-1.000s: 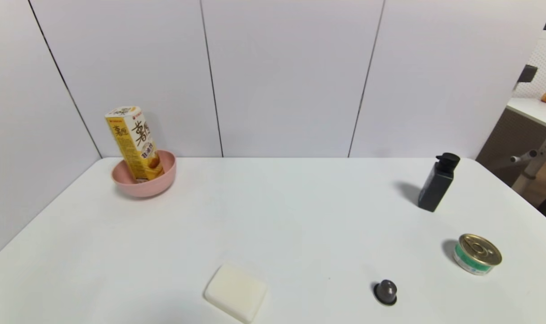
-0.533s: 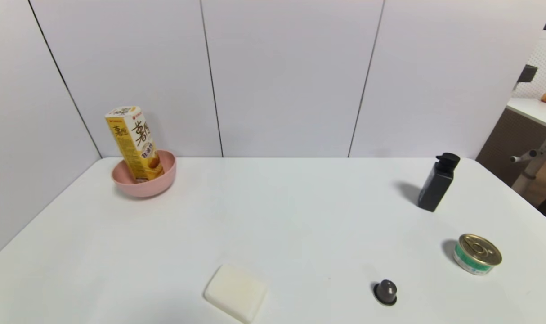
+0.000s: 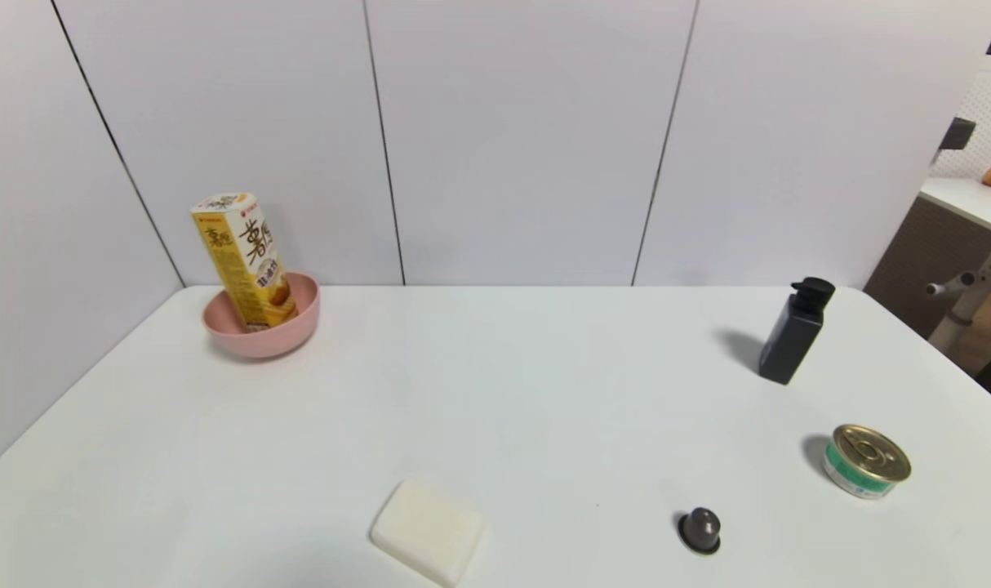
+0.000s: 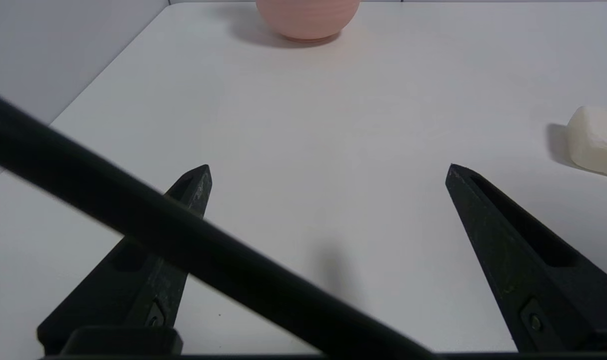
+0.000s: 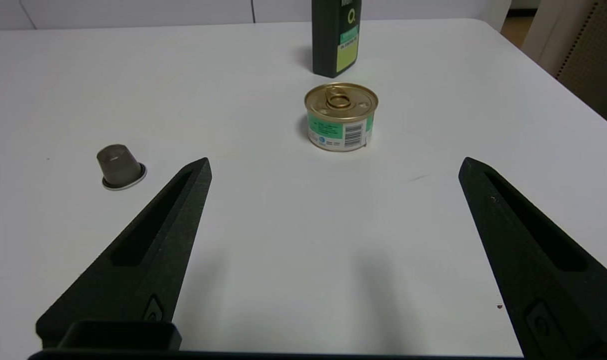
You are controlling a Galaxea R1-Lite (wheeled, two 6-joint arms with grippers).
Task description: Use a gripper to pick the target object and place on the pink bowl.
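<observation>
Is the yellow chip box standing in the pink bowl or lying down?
Standing, a bit tilted. The chip box has its bottom inside the pink bowl and its top leans toward the robot's left.

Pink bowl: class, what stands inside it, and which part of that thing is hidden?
Inside the pink bowl stands the yellow-and-cream chip box, tilted, with most of it rising above the rim. The bowl's near wall covers the box's bottom edge.
</observation>
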